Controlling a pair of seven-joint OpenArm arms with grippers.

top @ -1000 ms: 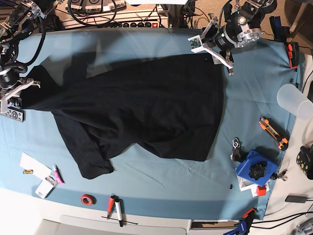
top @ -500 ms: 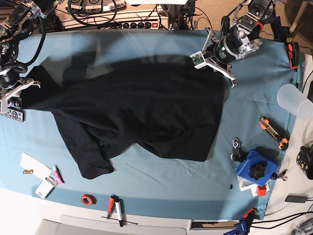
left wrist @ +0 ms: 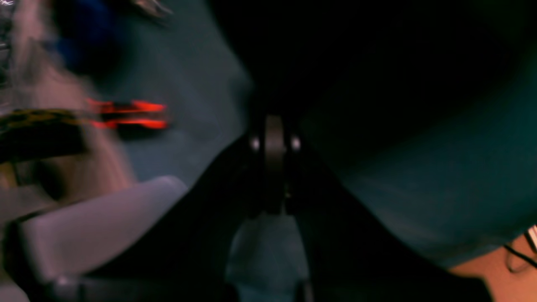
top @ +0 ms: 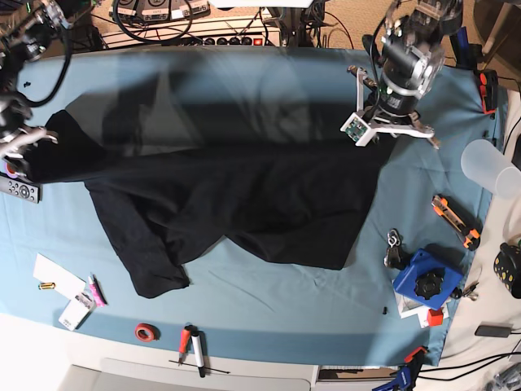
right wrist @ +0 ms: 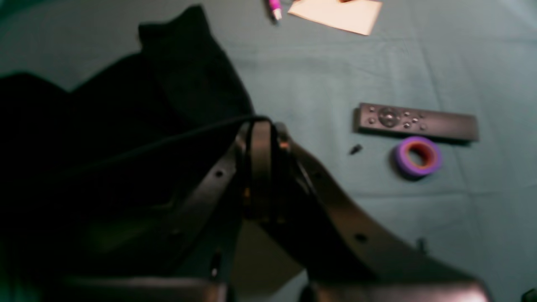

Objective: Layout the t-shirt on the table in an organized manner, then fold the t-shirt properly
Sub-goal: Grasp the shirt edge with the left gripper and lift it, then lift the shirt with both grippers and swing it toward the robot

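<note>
— Where's the t-shirt?

— Stretched across the blue table, plain black side up, one sleeve trailing toward the near edge.

— And your jaws?

— My left gripper and my right gripper are each pinched tight on an opposite edge of the cloth.

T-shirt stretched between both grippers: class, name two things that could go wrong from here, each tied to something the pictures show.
1. The left gripper and right gripper each pinch only an edge of the t-shirt; a hard pull might slip one free.
2. The lower part lies bunched and folded on the table, so creases may get trapped.
3. The remote and tape roll lie near the cloth and could be dragged.
</note>
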